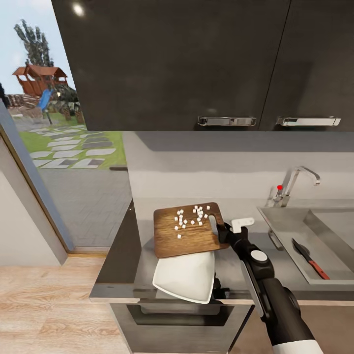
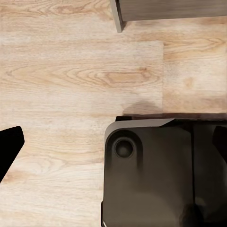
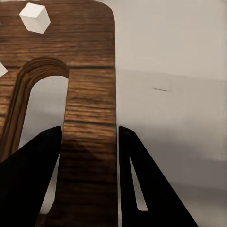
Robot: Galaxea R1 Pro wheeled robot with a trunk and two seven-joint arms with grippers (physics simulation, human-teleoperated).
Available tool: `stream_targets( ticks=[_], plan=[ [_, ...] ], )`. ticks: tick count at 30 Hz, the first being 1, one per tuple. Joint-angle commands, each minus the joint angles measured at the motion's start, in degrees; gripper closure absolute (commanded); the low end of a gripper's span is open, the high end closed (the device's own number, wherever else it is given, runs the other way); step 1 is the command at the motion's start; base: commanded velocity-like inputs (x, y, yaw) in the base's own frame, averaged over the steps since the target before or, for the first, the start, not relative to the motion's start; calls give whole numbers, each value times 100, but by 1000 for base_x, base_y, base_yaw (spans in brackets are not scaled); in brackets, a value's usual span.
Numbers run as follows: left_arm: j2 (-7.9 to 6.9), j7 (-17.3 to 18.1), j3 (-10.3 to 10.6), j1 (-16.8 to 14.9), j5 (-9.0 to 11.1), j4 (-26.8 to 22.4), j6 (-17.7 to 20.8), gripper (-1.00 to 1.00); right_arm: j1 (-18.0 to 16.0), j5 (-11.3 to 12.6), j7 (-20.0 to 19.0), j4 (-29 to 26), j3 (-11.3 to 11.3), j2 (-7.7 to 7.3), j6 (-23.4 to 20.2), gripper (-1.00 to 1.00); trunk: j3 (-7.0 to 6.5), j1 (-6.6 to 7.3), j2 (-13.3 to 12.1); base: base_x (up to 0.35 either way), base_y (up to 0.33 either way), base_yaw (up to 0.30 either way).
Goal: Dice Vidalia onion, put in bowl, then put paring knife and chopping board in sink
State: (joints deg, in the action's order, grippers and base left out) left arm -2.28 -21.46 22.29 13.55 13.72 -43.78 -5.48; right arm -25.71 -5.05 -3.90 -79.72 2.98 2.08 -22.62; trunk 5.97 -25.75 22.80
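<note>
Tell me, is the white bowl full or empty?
Empty. The bowl shows a bare white inside, and the onion pieces lie on the wooden board, which the right gripper holds above it.

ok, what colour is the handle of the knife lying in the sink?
Red, on the dark-bladed paring knife in the grey sink; head view.

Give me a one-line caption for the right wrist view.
Right gripper pinching the handle strip of the chopping board, diced onion cubes on its surface, above the grey countertop.
</note>
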Motion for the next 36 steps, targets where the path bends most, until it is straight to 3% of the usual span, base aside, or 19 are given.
stream_targets(
  ticks=[1, 24, 29, 36],
  plan=[
    [-9, -42, 38, -5, 60, -7, -24, -100, -4, -49, -46, 51, -9, 3, 57, 100, 11, -4, 12, 0, 0, 0],
    [-9, -42, 38, -4, 60, -7, -24, -100, -4, -60, -384, 152, -27, -13, 280, 100, 11, -4, 12, 0, 0, 0],
    [-9, -42, 38, -5, 60, -7, -24, -100, -4, -61, -383, 312, -25, -134, 633, 100, 11, -4, 12, 0, 0, 0],
    [-9, -42, 38, -7, 60, -7, -24, -100, -4, -58, -383, 376, -25, -192, 710, 100, 11, -4, 12, 0, 0, 0]
  ],
)
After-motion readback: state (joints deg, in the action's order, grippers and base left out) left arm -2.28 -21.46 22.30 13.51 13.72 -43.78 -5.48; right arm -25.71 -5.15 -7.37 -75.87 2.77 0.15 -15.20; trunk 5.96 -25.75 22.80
